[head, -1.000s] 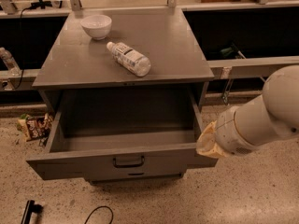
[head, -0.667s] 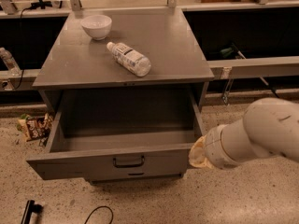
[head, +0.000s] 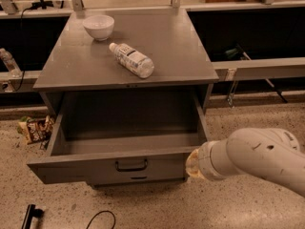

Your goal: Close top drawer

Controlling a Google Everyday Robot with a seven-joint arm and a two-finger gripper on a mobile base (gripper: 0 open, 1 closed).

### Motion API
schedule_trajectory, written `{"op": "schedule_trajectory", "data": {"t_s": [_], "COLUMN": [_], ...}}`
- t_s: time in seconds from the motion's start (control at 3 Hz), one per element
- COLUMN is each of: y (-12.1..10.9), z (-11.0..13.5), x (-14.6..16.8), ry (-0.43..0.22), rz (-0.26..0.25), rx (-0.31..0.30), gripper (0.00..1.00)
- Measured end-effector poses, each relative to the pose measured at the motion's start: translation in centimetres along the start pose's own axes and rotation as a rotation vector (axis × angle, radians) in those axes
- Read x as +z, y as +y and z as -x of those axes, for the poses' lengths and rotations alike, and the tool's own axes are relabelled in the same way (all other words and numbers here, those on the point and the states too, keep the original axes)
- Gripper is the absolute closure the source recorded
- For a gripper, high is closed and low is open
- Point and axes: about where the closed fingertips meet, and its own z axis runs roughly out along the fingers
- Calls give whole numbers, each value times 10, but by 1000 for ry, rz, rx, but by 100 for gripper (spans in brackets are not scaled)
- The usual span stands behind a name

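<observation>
The top drawer point(head: 86, 170) of the grey cabinet is pulled far out. Its inside is bare. Its flat front panel faces me, with a small dark loop handle point(head: 131, 165) at its middle. A sliver of a lower drawer front point(head: 138, 178) shows beneath it. My white arm point(head: 257, 156) reaches in from the lower right. My gripper point(head: 191, 164) is at the arm's yellowish end, right against the right end of the drawer's front panel. Its tips are hidden from view.
On the cabinet top point(head: 186, 51) stand a white bowl point(head: 98, 26) and a clear bottle point(head: 132, 59) lying on its side. A snack packet point(head: 34, 128) lies on the floor at left. A black cable point(head: 100, 218) and a black object point(head: 29, 216) lie in front.
My arm has moved left and lower, from beside the drawer's right side to the right end of its front panel. The drawer has not visibly moved.
</observation>
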Motion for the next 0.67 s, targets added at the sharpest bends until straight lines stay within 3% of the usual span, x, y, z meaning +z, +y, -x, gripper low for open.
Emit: {"op": "schedule_trajectory", "data": {"t_s": [0.33,0.67], "y": [-7,-42], "z": [-1,3], "x": [21,28], "ry": [-1,-14], "rz": [-67,-208], "rx": [-22,-80], "gripper": [100,100]}}
